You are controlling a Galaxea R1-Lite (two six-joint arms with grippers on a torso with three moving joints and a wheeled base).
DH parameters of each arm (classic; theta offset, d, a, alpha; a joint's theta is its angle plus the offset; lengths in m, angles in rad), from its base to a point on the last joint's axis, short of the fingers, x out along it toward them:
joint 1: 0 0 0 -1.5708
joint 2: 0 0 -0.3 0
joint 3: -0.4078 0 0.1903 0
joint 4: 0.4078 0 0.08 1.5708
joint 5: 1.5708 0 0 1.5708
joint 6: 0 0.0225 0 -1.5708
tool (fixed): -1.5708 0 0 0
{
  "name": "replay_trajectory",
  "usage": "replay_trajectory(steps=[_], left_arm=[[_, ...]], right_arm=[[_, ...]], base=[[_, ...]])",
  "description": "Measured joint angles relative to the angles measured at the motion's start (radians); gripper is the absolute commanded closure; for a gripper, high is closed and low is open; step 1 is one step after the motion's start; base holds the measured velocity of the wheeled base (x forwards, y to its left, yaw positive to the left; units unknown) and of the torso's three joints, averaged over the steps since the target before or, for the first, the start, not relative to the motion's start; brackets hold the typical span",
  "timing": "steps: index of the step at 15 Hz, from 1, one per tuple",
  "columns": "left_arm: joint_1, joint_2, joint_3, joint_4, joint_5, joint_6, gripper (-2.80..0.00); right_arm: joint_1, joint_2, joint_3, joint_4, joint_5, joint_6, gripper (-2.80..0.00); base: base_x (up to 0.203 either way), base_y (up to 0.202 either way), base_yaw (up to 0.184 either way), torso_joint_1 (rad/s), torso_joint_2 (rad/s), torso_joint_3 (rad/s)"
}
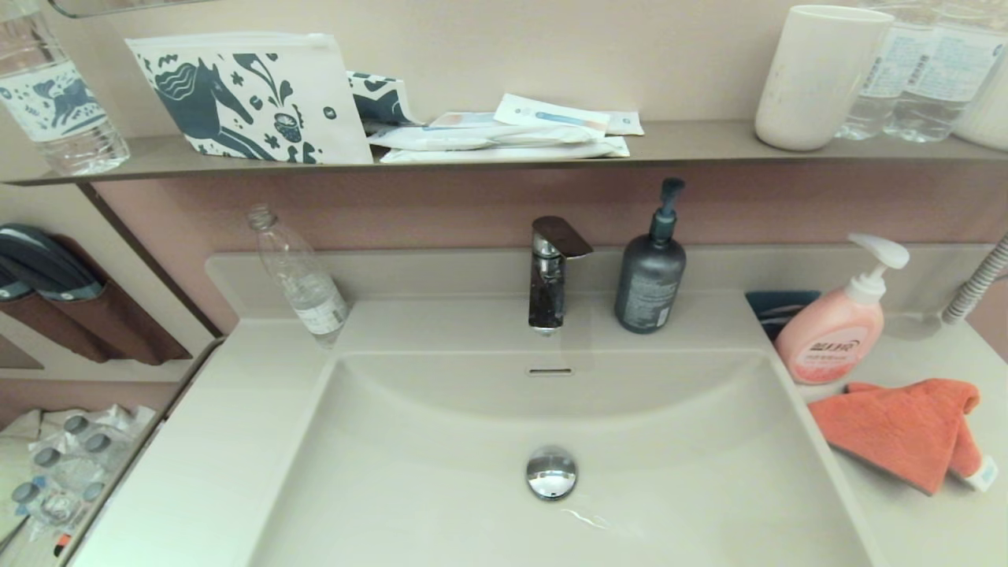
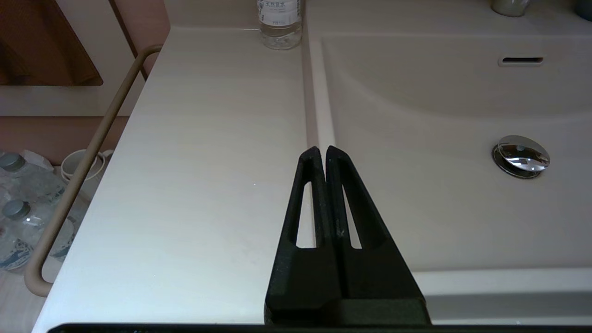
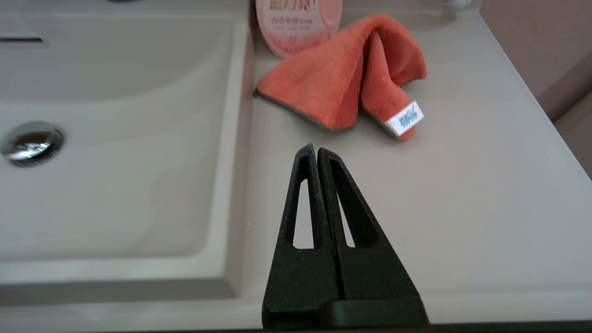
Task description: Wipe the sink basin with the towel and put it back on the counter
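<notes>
You are looking at a bathroom, maybe in a hotel. There is a wide white sink basin [image 1: 441, 472] with a shiny round drain stopper [image 1: 551, 472] and a chrome tap [image 1: 549, 272] behind it. A dark pump bottle [image 1: 650, 276] and a pink soap pump bottle [image 1: 839, 327] stand by the basin. On the wall shelf [image 1: 693, 146] you see a white cup [image 1: 819, 75], water bottles [image 1: 917, 71], a printed pouch [image 1: 252, 98] and little wrapped packets [image 1: 504, 134].

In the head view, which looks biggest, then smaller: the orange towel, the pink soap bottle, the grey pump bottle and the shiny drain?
1. Towel
2. Pink soap bottle
3. Grey pump bottle
4. Drain
</notes>
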Motion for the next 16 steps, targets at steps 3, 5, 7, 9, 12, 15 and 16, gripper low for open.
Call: replay_trajectory(steps=[3, 5, 7, 9, 12, 15, 16], left_arm=[[0.000, 0.000, 0.000, 0.000, 0.000, 0.001, 0.00], [0.000, 0.000, 0.000, 0.000, 0.000, 0.000, 0.00], [0.000, 0.000, 0.000, 0.000, 0.000, 0.000, 0.00], [0.000, 0.000, 0.000, 0.000, 0.000, 0.000, 0.00], [0.000, 0.000, 0.000, 0.000, 0.000, 0.000, 0.00], [0.000, 0.000, 0.000, 0.000, 0.000, 0.000, 0.00], [0.000, 0.000, 0.000, 0.000, 0.000, 0.000, 0.00]], right_arm=[[-0.004, -0.037, 0.079, -0.071, -0.027, -0.021, 0.00], [-0.004, -0.045, 0.102, -0.098, -0.027, -0.018, 0.00], [-0.004, -0.049, 0.109, -0.104, -0.018, 0.006, 0.00], [-0.004, -0.050, 0.119, -0.105, 0.011, 0.065, 0.00], [-0.002, -0.050, 0.127, -0.107, 0.018, 0.065, 0.00], [0.001, -0.050, 0.139, -0.107, 0.022, 0.035, 0.00], [0.001, -0.050, 0.142, -0.107, 0.024, 0.029, 0.00]], base=[[0.000, 0.000, 0.000, 0.000, 0.00, 0.000], [0.000, 0.000, 0.000, 0.000, 0.00, 0.000], [0.000, 0.000, 0.000, 0.000, 0.00, 0.000], [0.000, 0.000, 0.000, 0.000, 0.00, 0.000], [0.000, 0.000, 0.000, 0.000, 0.00, 0.000], [0.000, 0.000, 0.000, 0.000, 0.00, 0.000], [0.000, 0.000, 0.000, 0.000, 0.00, 0.000]])
